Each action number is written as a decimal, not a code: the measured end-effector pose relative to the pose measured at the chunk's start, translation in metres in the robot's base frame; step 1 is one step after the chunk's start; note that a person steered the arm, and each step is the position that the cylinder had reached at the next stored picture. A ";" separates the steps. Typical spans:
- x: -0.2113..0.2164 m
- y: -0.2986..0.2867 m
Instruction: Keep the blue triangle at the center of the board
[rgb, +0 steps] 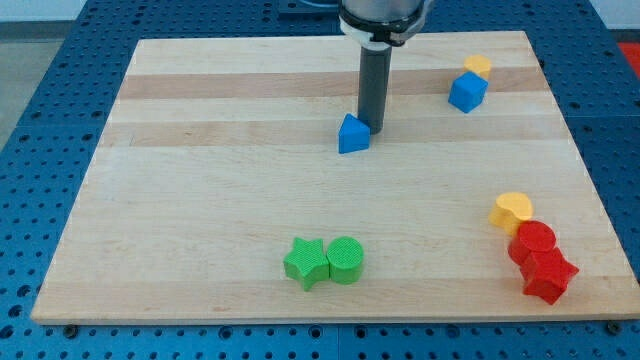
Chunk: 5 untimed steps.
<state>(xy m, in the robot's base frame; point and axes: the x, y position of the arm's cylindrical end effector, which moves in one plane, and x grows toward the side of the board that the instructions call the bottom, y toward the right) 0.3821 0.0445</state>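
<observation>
The blue triangle lies on the wooden board a little above the board's middle. My tip stands right against the triangle's upper right side, touching it. The rod rises from there toward the view's top, where the arm's grey end shows.
A blue cube and a small yellow block sit at the top right. A yellow heart, a red cylinder and a red star cluster at the right edge. A green star and a green cylinder touch near the bottom middle.
</observation>
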 end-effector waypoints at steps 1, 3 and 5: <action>0.002 0.022; 0.012 0.023; 0.012 -0.033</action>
<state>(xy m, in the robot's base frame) 0.3944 0.0111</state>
